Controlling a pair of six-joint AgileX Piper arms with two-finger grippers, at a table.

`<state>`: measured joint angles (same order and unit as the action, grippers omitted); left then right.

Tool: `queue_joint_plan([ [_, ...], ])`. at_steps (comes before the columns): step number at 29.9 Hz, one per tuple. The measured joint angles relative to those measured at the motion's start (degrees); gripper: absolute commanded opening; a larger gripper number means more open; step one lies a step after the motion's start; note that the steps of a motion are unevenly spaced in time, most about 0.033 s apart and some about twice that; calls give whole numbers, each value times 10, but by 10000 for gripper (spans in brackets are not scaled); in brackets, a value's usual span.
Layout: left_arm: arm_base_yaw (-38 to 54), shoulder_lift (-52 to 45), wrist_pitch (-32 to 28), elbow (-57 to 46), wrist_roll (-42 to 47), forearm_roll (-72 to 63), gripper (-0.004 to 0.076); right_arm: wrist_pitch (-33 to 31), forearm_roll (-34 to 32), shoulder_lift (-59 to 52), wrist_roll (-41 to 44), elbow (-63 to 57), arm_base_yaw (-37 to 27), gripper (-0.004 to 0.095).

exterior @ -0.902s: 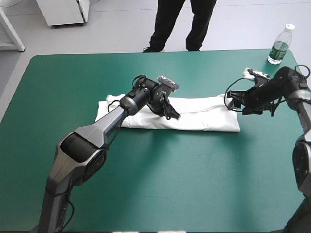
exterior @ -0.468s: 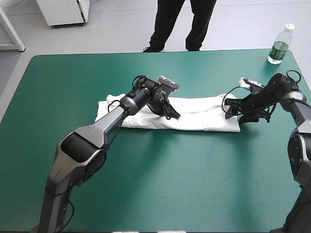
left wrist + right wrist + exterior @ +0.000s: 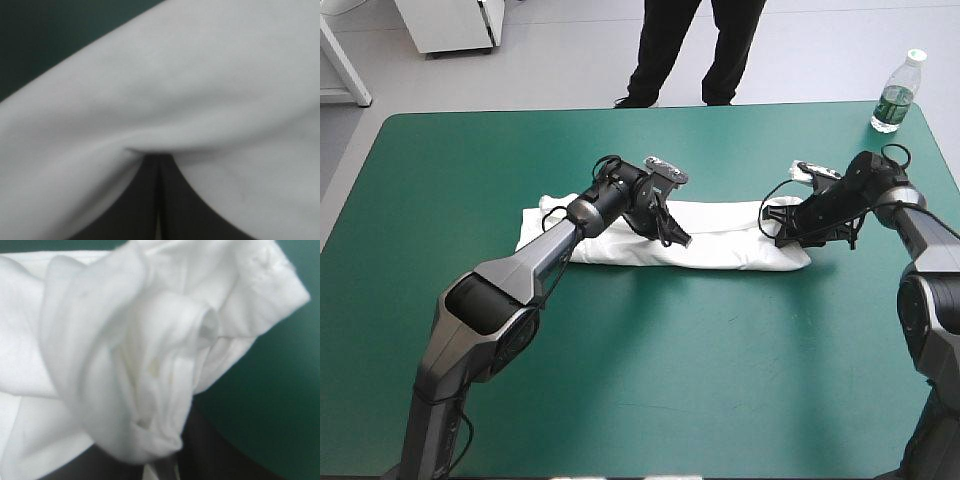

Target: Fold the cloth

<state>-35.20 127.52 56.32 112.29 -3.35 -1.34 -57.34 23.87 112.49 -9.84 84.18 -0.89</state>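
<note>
The near half of your bench [image 3: 650, 380] is bare teal-green cover. Past it, across the middle, the T-shirt [image 3: 730, 245] lies as a long, narrow white band running left to right, so I judge the lengthwise folds done.

Your left pincer [image 3: 682, 240] stands on the band near its middle. Its black fingers meet in one pointed arch, and a pucker of cloth is drawn tight to their tips; it is nipping the fabric, or at least pinning it there. Your right pincer [image 3: 782, 232] is at the band's right end. Its fingers are all but together, with a bunched handful of the end rolled over them. That end is rucked and slightly raised, while its near corner lies flat on the cover.

What remains, as I read it, is the crosswise folding: carry the right end over toward the left, with the left pincer marking the crease, then let go and perhaps fold once more into a compact bundle. You are past the midpoint, not near the finish.

At the far right corner a water bottle [image 3: 897, 95] stands well apart from the work.
</note>
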Motion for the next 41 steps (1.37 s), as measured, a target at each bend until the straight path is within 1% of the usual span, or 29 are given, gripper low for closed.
queue_joint_plan([
  [4, 0, 0, 0, 0, -1, 0, -22, 0, -17, 1, 25, 5, 6, -9],
  [12, 0, 0, 1, 0, -2, 0, -22, -21, -32, -10, 29, 38, 13, -9],
  [19, 0, 0, 1, 0, -3, -1, -22, -34, 12, -71, 16, 74, 17, -9],
  [26, 0, 0, 1, 0, -3, -1, -22, -41, 40, -116, 7, 108, 51, -9],
  [35, 0, 0, 1, 0, -3, -1, -22, -51, 50, -121, 5, 185, 93, -8],
  [41, 1, 0, 1, 0, -3, -2, -22, -70, 57, -121, 7, 220, 95, -10],
])
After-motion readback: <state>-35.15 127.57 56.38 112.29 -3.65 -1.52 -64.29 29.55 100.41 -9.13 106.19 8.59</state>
